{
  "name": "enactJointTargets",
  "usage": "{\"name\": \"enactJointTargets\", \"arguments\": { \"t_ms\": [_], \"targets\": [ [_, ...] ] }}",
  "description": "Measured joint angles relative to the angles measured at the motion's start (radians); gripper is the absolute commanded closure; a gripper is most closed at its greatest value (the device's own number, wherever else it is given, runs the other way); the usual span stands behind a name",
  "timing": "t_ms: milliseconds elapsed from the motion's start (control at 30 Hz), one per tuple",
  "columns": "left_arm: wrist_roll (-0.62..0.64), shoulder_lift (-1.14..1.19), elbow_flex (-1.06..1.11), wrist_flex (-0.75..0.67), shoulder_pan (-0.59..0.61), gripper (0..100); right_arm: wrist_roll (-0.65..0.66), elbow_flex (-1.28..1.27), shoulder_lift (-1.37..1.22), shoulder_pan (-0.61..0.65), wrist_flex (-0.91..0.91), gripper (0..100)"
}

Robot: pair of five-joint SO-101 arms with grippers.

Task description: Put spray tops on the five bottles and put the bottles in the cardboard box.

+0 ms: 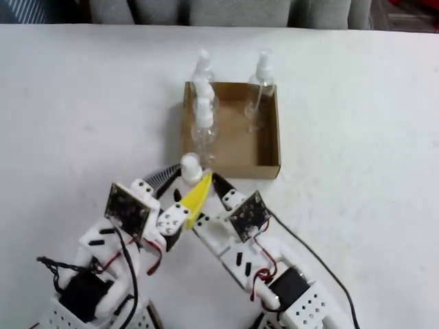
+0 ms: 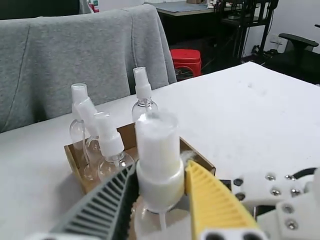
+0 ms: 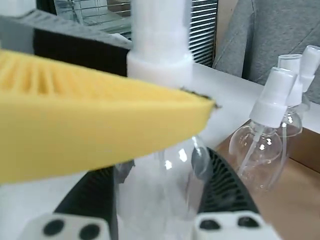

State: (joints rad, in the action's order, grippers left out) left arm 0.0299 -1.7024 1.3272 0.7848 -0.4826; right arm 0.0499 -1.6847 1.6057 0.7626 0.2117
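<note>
Here, left end effector [image 2: 161, 171] grips spray top [image 2: 157, 142]; right end effector [image 3: 157, 192] grips bottle [image 3: 167, 162] beside cardboard box [image 1: 267, 166].

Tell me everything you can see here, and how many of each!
table: 1, white, under everything
cardboard box: 1, brown, open on top, middle of the table
bottles in the box: 4, clear with white spray tops, standing inside
held bottle: 1, clear, just in front of the box
spray top: 1, white, over the held bottle's neck
chairs: several, grey, behind the table
stool: 1, red, on the floor beyond the table
left jaws: 1 pair, grey and yellow, shut on the spray top
right jaws: 1 pair, black, shut on the held bottle
</note>
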Motion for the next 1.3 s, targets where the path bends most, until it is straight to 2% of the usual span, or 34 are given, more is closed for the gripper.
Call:
{"name": "enactJointTargets", "arguments": {
  "t_ms": [100, 167, 667, 1067, 1300],
  "targets": [
    [0.000, 0.000, 0.005, 0.009, 0.014, 72, -0.002, 0.000, 0.002, -0.003, 0.000, 98.2],
    [-0.002, 0.020, 0.005, 0.011, 0.018, 69, -0.003, 0.000, 0.002, -0.006, 0.000, 98.2],
    [-0.003, 0.014, 0.005, 0.031, 0.051, 71, -0.003, 0.000, 0.002, -0.005, 0.000, 98.2],
    [-0.003, -0.006, -0.252, 0.399, 0.051, 71, -0.003, 0.000, 0.002, -0.026, 0.000, 98.2],
    [-0.003, -0.006, -0.388, 0.539, 0.051, 71, -0.003, 0.000, 0.002, -0.078, 0.000, 98.2]
  ]
}}
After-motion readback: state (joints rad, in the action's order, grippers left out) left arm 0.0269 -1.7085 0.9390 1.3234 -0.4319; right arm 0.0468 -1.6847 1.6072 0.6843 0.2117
